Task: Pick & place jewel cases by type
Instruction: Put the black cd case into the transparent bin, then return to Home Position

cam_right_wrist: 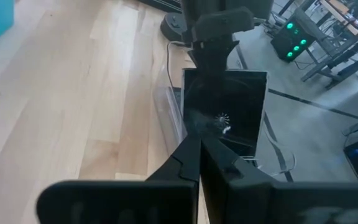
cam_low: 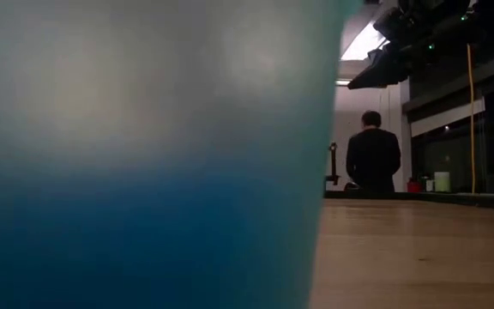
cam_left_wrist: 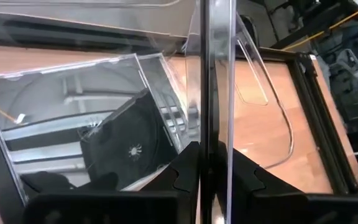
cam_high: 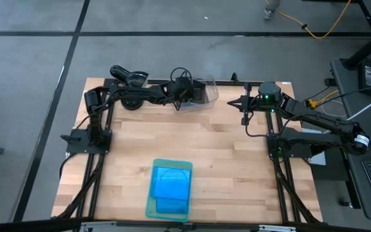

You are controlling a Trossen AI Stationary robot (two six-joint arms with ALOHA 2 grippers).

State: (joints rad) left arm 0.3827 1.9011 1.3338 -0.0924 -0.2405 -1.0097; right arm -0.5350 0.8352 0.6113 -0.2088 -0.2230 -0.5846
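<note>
My left gripper [cam_high: 187, 96] reaches over the clear bin [cam_high: 203, 93] at the table's far middle. It is shut on a dark grey jewel case [cam_right_wrist: 229, 112], which shows edge-on in the left wrist view [cam_left_wrist: 216, 74]. Another dark and clear jewel case [cam_left_wrist: 86, 112] lies flat in the bin. Blue jewel cases [cam_high: 171, 183] lie stacked on the pale green tray [cam_high: 151, 207] at the near middle. My right gripper [cam_right_wrist: 199, 149] is shut on nothing and hangs above the table at the far right [cam_high: 242, 103], pointing toward the bin. My left gripper pinches the case's upper edge [cam_right_wrist: 225, 73] between its two fingers, one on each flat face [cam_left_wrist: 215, 134]. The fingers come slanting down from above. The case hangs upright below them inside the bin's walls. Whether its lower edge rests on the bin's floor I cannot tell.
The bin's clear wall [cam_left_wrist: 272, 106] curves close beside the held case. The green tray's frosted wall fills most of the low view [cam_low: 144, 215]. A person [cam_low: 372, 154] stands in the room beyond the table. Bare wood [cam_high: 224, 154] lies between bin and tray.
</note>
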